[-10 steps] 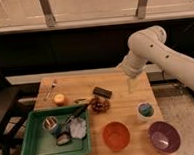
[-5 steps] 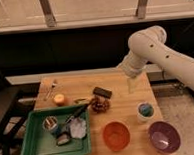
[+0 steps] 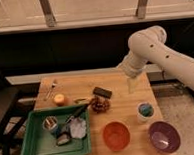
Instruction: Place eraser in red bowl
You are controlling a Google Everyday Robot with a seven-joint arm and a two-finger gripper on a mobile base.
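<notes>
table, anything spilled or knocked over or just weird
Nothing stands out. The eraser lies flat on the table, the red bowl and purple bowl sit upright near the front edge, and nothing looks spilled. The tool hangs over the table's far side, right of the eraser.

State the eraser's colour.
The eraser is black, camera view; the claw hangs to its right.

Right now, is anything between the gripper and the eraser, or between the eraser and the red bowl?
The gripper hangs over the table near the eraser; nothing visible lies between them. A brown clump sits beside the eraser, on the line to the red bowl.
</notes>
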